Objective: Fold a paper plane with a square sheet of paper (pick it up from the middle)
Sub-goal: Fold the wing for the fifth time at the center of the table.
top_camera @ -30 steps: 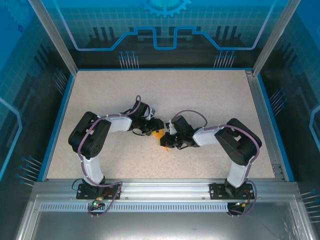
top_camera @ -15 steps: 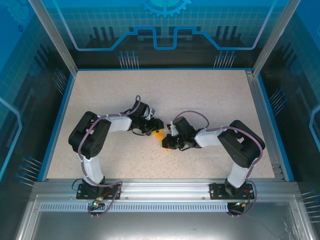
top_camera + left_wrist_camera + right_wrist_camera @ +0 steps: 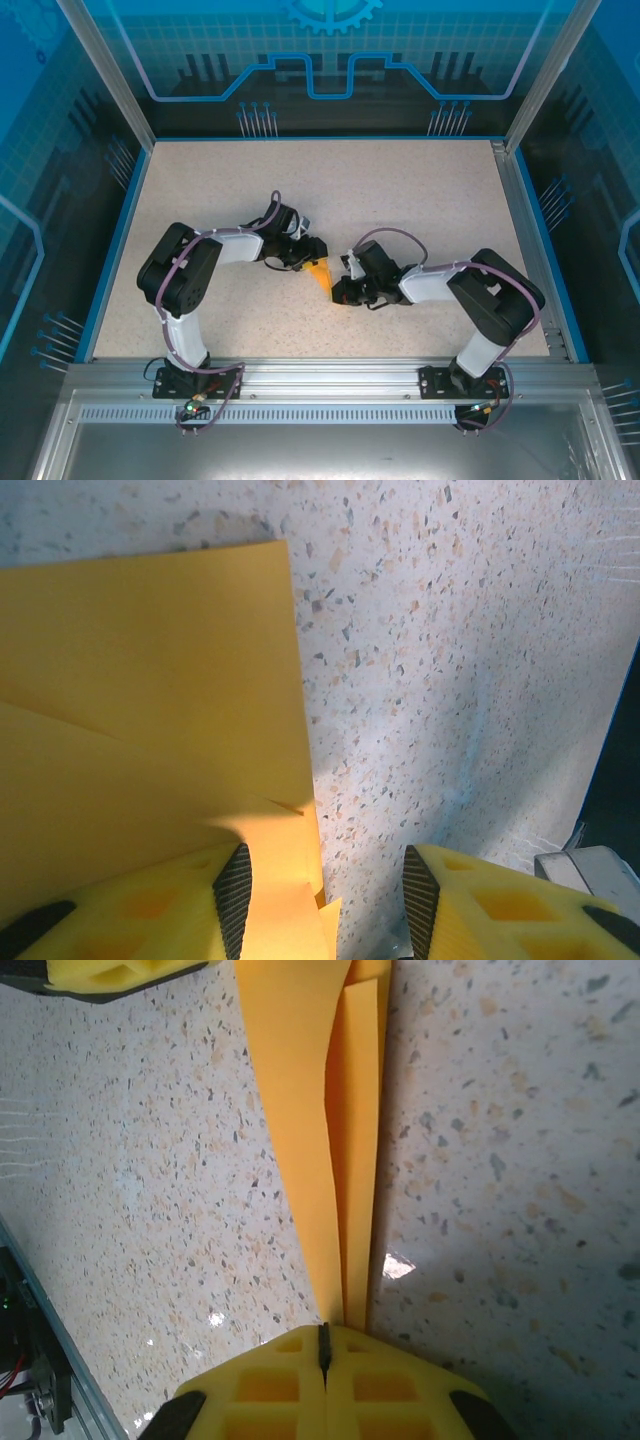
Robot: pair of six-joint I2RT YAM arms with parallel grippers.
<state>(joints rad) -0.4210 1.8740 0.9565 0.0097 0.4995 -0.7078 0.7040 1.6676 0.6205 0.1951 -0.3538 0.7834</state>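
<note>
Well, the paper [image 3: 310, 1110] is already folded into a long, thin, pointy shape with layers on top of each other, and it lies near the middle of the desk [image 3: 400, 190]. The right tool [image 3: 324, 1345] is pressed together and pushes down on the narrow end of the paper, while the left tool [image 3: 325, 890] is spread apart over the wide end and holds nothing. I think the first folds are done, but more folds are left before it can fly.

The folded paper [image 3: 320, 272] is laid on the table [image 3: 400, 190], set between the left gripper [image 3: 325, 905] and the right gripper [image 3: 324, 1360].
</note>
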